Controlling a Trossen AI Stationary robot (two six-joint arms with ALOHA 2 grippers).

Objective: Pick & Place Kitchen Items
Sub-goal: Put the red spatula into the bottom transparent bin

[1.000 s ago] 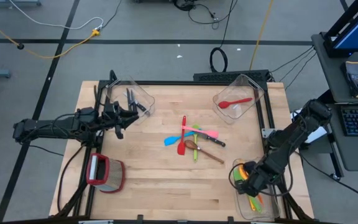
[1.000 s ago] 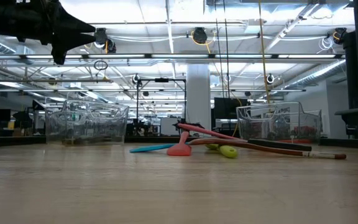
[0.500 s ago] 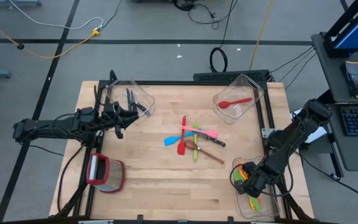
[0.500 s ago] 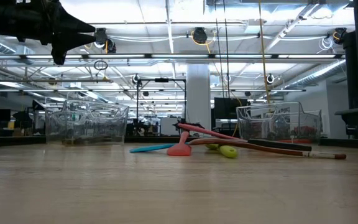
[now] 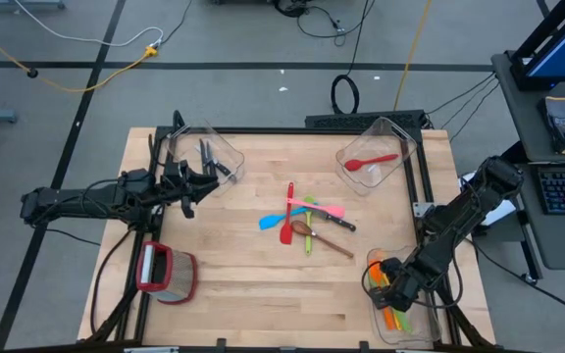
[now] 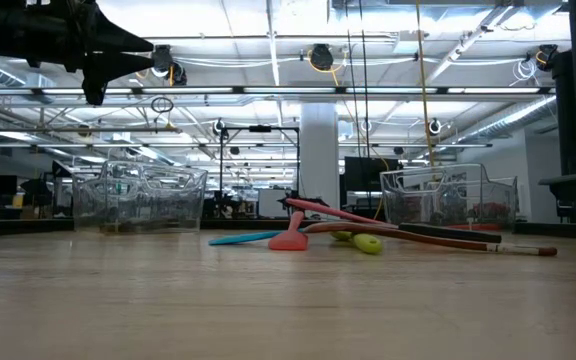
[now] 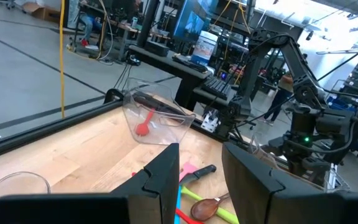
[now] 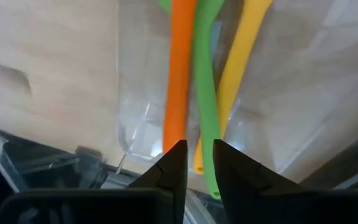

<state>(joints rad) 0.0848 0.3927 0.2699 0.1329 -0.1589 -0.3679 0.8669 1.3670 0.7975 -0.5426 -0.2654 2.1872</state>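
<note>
Several kitchen items lie crossed in a pile [image 5: 305,224] at the table's middle: a red spatula [image 5: 287,231], a pink one [image 5: 328,209], a blue one [image 5: 270,223], a green one, a wooden spoon and a black-handled knife [image 5: 341,224]. My right gripper [image 8: 199,163] points down into the near right clear bin [image 5: 407,327], its fingers a little apart. Orange [image 8: 176,74], green [image 8: 205,93] and yellow [image 8: 235,68] utensils lie there. My left gripper [image 7: 201,163] hangs open and level above the table's left side, beside the far left bin [image 5: 204,155], which holds knives. My right gripper comes from above, slanting, along the utensils in the bin. The green handle [image 8: 209,146] and the yellow handle's end [image 8: 197,165] show in the narrow gap between its fingers. I cannot tell whether the fingers touch them. The utensils lie on the bin's floor.
A far right clear bin [image 5: 392,139] holds a red spoon [image 5: 370,162]. A red-rimmed clear container [image 5: 168,273] stands near the table's near left corner. Bare wood lies between the pile and the near edge.
My right gripper has sunk a little deeper into the near right bin.
</note>
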